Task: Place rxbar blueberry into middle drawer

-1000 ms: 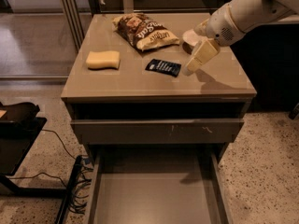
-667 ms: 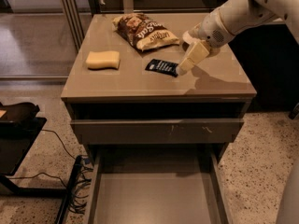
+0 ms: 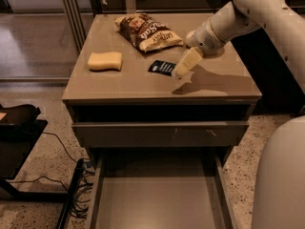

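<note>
Camera view shows the task at its start: the rxbar blueberry (image 3: pixel 161 67) lies flat on the tabletop (image 3: pixel 224 87), not yet lifted; the middle drawer (image 3: pixel 162 199) is already pulled out below, its floor bare, so opening is done and grasp, carry and release are all left. The tool (image 3: pixel 179 71) angles down from the right with its tip at the bar's right edge, touching it or just short of it; whether it is open or closed I cannot tell, though it seems to hold nothing.

A chip bag (image 3: pixel 145 32) lies just behind the bar and a yellow sponge (image 3: pixel 105 61) sits well apart to its left; the bar's near side has bare surface up to the front edge. The closed drawer with scratches on its front (image 3: pixel 162 133) sits between the tabletop and the open drawer, so the carry must likely clear the front edge, move outward, then go down between the thin side walls.
</note>
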Action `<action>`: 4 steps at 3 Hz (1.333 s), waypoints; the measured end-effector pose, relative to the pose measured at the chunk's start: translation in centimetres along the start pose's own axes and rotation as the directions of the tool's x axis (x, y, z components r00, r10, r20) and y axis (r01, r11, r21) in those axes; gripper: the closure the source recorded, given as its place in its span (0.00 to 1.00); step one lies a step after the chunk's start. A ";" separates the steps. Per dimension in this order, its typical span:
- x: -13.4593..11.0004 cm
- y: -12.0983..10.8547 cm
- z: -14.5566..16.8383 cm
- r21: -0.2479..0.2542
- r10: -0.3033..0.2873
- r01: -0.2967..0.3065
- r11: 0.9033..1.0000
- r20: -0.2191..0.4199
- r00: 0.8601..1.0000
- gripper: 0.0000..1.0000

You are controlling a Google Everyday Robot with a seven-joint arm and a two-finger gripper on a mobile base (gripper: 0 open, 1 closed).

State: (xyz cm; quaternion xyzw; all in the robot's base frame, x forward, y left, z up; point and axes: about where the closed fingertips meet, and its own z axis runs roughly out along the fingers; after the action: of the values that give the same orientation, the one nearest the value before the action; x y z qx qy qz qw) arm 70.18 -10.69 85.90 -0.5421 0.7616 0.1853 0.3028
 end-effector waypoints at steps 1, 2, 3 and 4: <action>0.8 -0.7 1.6 -0.009 0.030 -0.030 1.000 -0.014 0.999 0.00; 1.6 -0.8 2.9 -0.015 0.059 -0.060 0.998 -0.035 0.998 0.00; 1.7 -0.4 3.7 -0.024 0.068 -0.069 0.997 -0.048 0.997 0.00; 1.6 0.1 4.3 -0.033 0.070 -0.072 0.997 -0.057 0.996 0.00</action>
State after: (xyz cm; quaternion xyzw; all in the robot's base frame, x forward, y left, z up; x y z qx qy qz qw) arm 70.82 -9.12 81.59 -0.5248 0.7852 0.1942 0.2653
